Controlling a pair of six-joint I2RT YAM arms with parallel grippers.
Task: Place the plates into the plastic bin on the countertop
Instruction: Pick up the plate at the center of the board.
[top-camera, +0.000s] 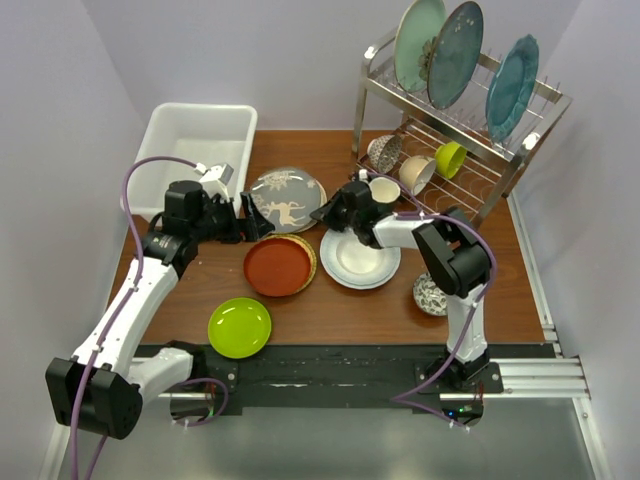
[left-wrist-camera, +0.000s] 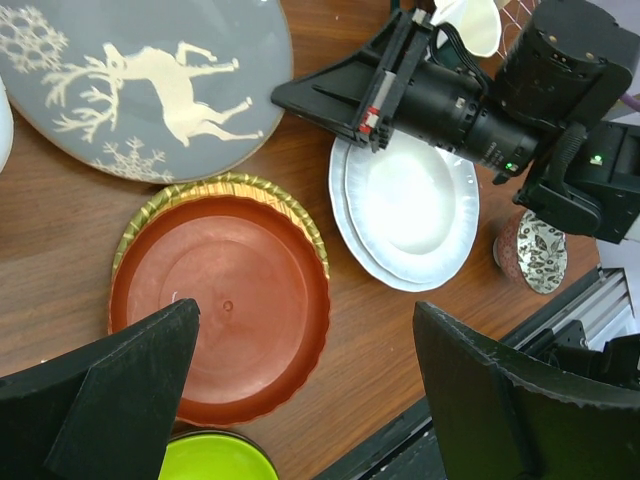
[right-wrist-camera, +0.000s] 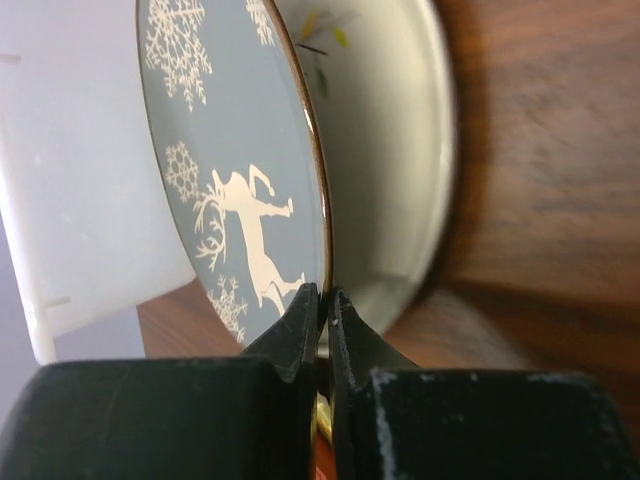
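Observation:
The grey plate with a white deer and snowflakes (top-camera: 286, 198) (left-wrist-camera: 150, 80) lies right of the white plastic bin (top-camera: 200, 150). My right gripper (top-camera: 325, 212) (right-wrist-camera: 325, 295) is shut on that plate's (right-wrist-camera: 230, 160) right rim. Under it lies a pale plate (right-wrist-camera: 390, 150). My left gripper (top-camera: 255, 215) (left-wrist-camera: 305, 320) hangs open and empty above the red-brown plate (left-wrist-camera: 220, 300) (top-camera: 278, 266). That plate rests on the woven yellow plate (left-wrist-camera: 240, 183). Two stacked white plates (top-camera: 360, 258) (left-wrist-camera: 410, 200) and a lime green plate (top-camera: 239, 327) sit on the countertop (top-camera: 340, 310).
A steel wire rack (top-camera: 470, 170) at the back right holds three large glazed plates and several bowls. A small patterned bowl (top-camera: 430, 293) (left-wrist-camera: 540, 250) stands right of the white plates. The bin (right-wrist-camera: 70, 180) is empty where it shows.

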